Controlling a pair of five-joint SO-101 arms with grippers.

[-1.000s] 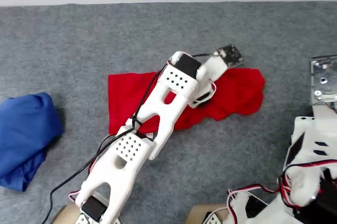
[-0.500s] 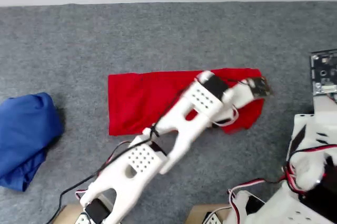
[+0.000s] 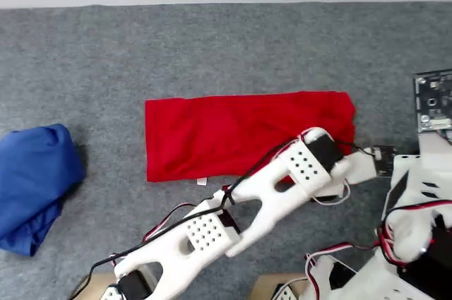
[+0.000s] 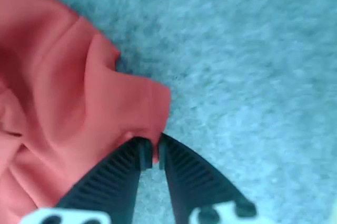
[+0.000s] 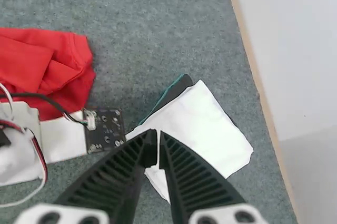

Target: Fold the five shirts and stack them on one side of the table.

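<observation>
Grey table (image 3: 212, 46), red shirt (image 3: 226, 130) corner in left gripper (image 4: 150, 156) pinch

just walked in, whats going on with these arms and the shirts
The left arm stretches across the grey table with its pincer shut on an edge of the red shirt, which lies flattened into a long rectangle. The right pincer is shut and hangs over a folded white shirt with a teal cloth peeking out beneath it, near the table's edge. A blue shirt sits crumpled at the opposite end, not yet folded.
</observation>
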